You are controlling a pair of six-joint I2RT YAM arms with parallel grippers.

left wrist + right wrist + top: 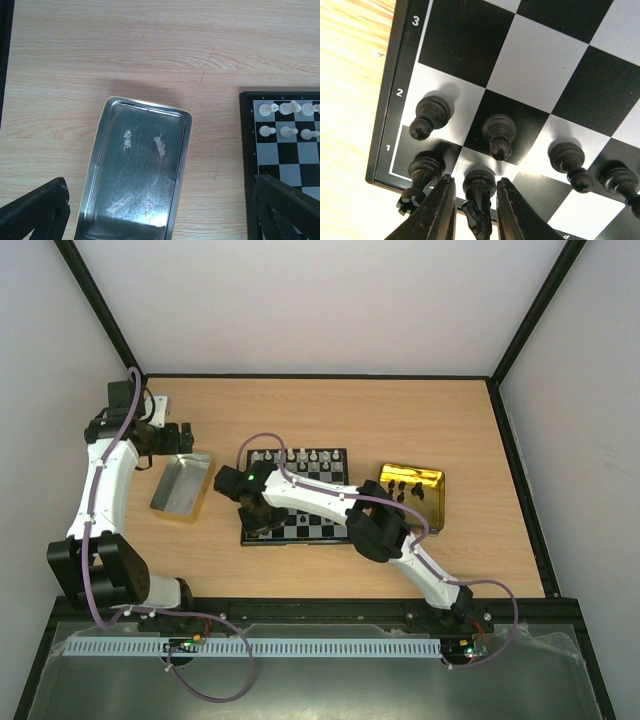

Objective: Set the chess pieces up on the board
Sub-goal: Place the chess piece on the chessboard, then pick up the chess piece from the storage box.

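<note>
Right gripper [475, 180] part open around black knight [479, 200] on board [540, 65] first rank. Left gripper [159, 200] spread wide above silver tray [135, 165].

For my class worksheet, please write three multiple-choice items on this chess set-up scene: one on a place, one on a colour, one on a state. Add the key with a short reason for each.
1. Seen from the top camera, where does the silver tray lie relative to the board?
A. left of it
B. right of it
C. on top of it

2. What colour are the pieces lying in the gold tray?
A. white
B. red
C. black

3. How do the jaws of the left gripper stand?
A. shut on a pawn
B. wide open, gripping nothing
C. shut on a tray rim

Key:
1 A, the silver tray sits beyond the board's left edge.
2 C, dark figurines show against the gold surface.
3 B, the jaws stand far apart above the silver tray.
</note>
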